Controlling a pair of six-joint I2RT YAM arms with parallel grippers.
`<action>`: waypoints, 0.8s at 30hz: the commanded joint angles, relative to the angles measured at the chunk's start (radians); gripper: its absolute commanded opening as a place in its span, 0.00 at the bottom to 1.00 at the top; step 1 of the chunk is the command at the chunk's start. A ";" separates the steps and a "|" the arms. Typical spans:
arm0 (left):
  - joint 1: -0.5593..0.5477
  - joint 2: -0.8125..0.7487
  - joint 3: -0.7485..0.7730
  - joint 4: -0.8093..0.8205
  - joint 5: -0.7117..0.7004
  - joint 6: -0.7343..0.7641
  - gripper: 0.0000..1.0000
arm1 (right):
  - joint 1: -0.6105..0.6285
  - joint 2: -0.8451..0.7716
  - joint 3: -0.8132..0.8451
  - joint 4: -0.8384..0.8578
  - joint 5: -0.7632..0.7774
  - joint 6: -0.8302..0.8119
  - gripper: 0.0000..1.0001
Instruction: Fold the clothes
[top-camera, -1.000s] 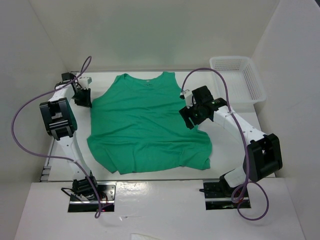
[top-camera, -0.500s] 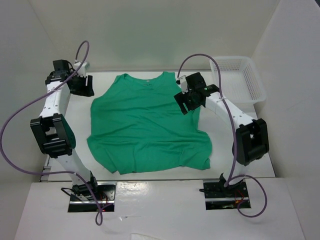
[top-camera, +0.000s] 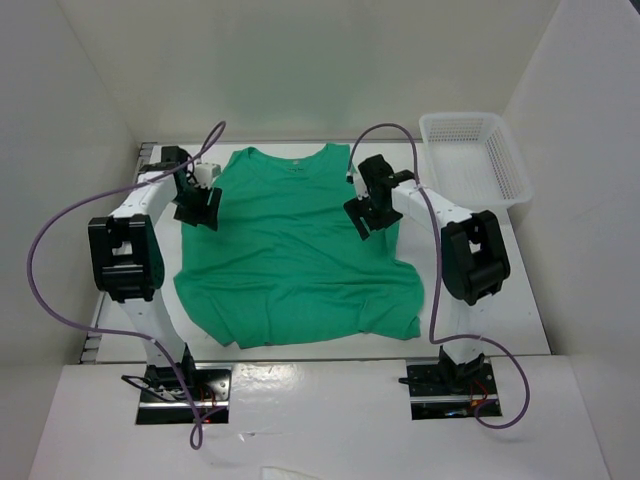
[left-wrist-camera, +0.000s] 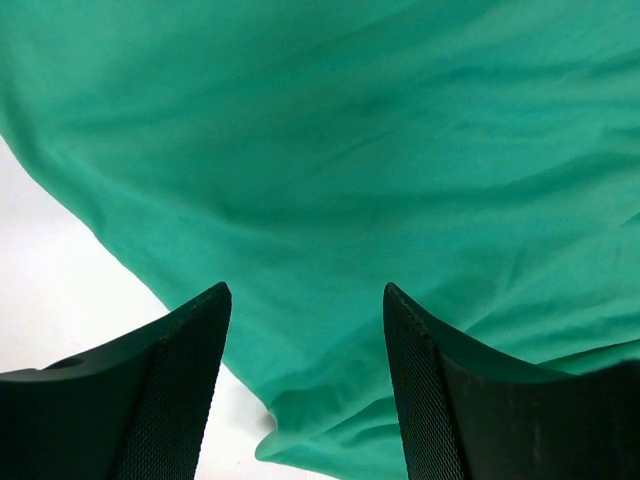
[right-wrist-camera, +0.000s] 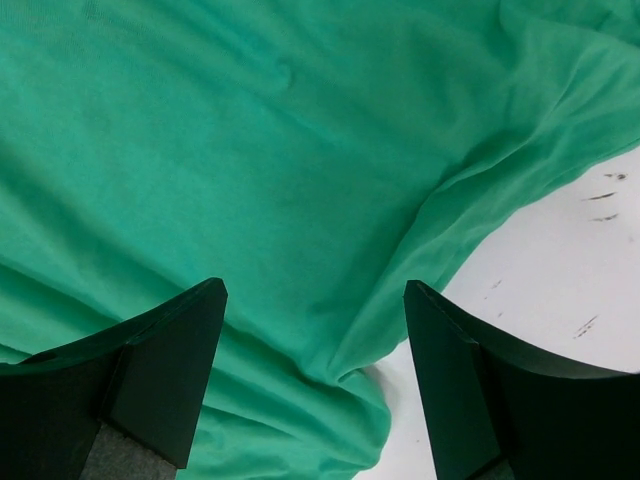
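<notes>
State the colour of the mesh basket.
White; the basket shows best in the top external view.

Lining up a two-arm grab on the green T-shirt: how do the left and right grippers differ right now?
The left gripper is over the T-shirt's left edge, with bare table at the lower left of its wrist view. The right gripper is over the right edge, with table at the lower right. Fabric below the left gripper lies fairly smooth. Below the right gripper, a raised crease runs to the edge. Both are open, and neither pinches cloth.

From above, the left pincer (top-camera: 204, 210) and right pincer (top-camera: 361, 218) each hid a shoulder edge of the T-shirt (top-camera: 290, 260); both wrist views cropped it.
</notes>
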 joint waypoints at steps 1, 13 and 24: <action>-0.016 -0.013 -0.035 -0.034 -0.053 -0.027 0.70 | -0.005 0.000 0.014 -0.032 -0.032 0.016 0.81; -0.069 0.007 -0.177 -0.057 -0.137 -0.007 0.82 | -0.005 0.090 -0.022 -0.071 -0.089 0.016 0.86; -0.069 0.119 -0.124 -0.039 -0.189 -0.018 0.99 | -0.025 0.196 0.007 -0.071 -0.055 0.025 0.92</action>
